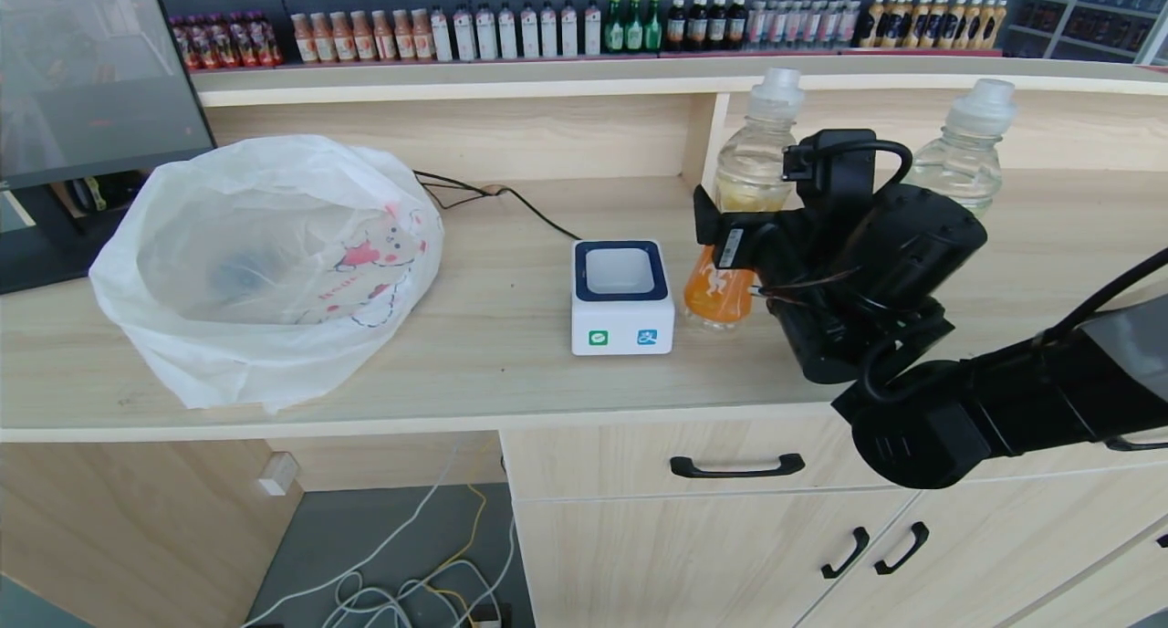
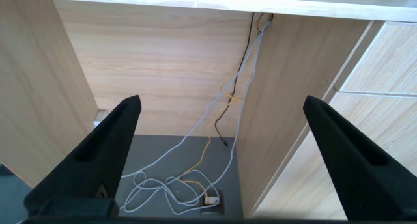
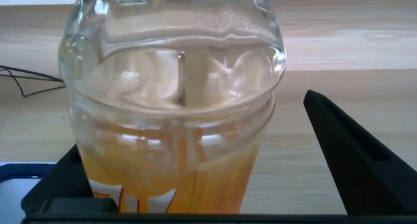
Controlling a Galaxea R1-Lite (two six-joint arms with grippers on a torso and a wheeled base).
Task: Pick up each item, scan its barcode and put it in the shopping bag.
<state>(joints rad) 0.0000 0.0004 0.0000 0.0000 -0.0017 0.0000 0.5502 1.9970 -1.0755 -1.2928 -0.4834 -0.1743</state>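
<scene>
Right gripper (image 3: 195, 178) round the orange drink bottle (image 3: 176, 120)
Fingers (image 3: 352, 165) open either side, no squeeze yet; it stands just beside the scanner (image 1: 622, 297), handy for scanning. Left gripper (image 2: 218, 159) parked open in front of the counter (image 1: 511, 363).

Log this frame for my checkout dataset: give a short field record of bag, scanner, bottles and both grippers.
bag: open, on the counter's left
scanner: mid-counter, right of the bag
near bottle: upright beside the scanner
far bottle: upright, farther right
right gripper: open, its fingers on either side of the near bottle
left gripper: open, in front of the counter, facing floor cables
</scene>
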